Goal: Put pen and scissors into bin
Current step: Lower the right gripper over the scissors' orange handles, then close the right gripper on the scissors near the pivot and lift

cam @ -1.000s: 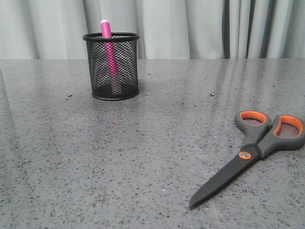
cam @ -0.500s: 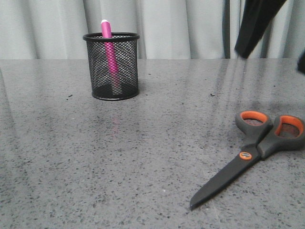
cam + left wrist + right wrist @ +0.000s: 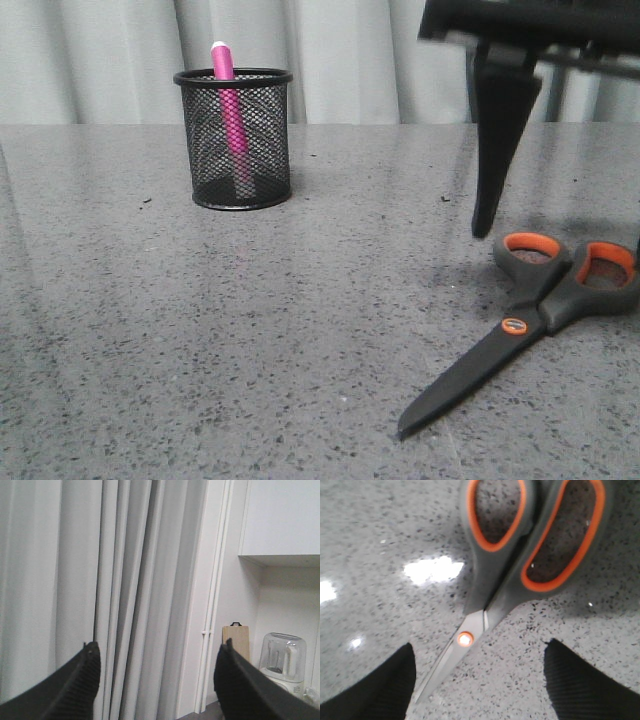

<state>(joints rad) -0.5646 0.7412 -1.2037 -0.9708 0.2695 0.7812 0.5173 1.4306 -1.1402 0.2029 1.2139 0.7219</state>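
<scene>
Right gripper [image 3: 477, 680] hangs over the scissors [image 3: 530, 315], jaws spread, empty, one finger cropped. Pen [image 3: 230, 110] stands in bin [image 3: 234, 138]. Left gripper [image 3: 157, 680] spread, empty.

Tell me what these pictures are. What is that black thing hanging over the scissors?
This is a robot with two arms, seen by three cameras at one moment. The front camera looks over a grey table. On it stands a black mesh bin with a pink pen inside, and scissors lie flat. The black thing is one finger of the right hand, above the scissors' handles. The right wrist camera looks down between that open right hand at the scissors. The left hand is open too, pointing at curtains. Neither hand holds anything.
</scene>
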